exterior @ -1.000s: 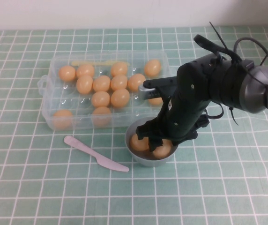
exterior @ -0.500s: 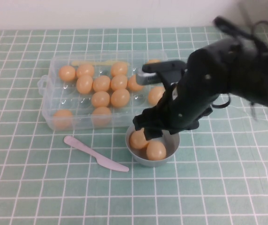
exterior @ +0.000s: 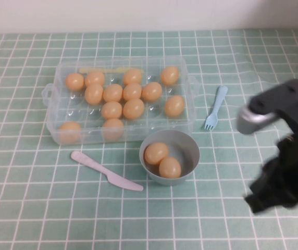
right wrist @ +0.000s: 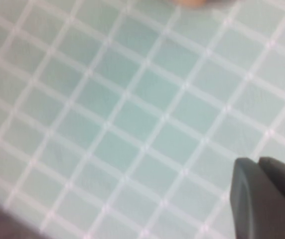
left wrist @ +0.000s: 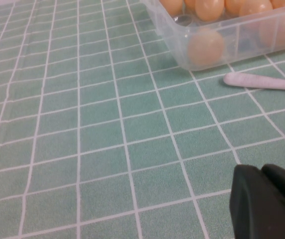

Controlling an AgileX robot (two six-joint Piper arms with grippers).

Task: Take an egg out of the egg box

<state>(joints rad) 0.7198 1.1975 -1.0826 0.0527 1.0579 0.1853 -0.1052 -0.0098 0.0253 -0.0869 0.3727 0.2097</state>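
On the green checked surface, toward its far side, the clear egg box is placed with its long side across the high view. Loose orange eggs are seen in its cups, most of them gathered in the middle and left part, with two eggs lying apart near the right wall. Just in front of the box, near its right end, a grey bowl is set, and two more eggs are lying inside it, touching each other. A pale knife is laid on the surface left of the bowl, and a light blue fork is laid to the right of the box.

The right gripper is found well to the right of the bowl, above the bare surface near the right edge of the high view, blurred. In the right wrist view only dark finger tips are seen over the checked cloth, close together, with nothing between them.

The left gripper is seen in the left wrist view, low over the surface, apart from the box corner and the knife handle. Its tips are pressed together and nothing is held.
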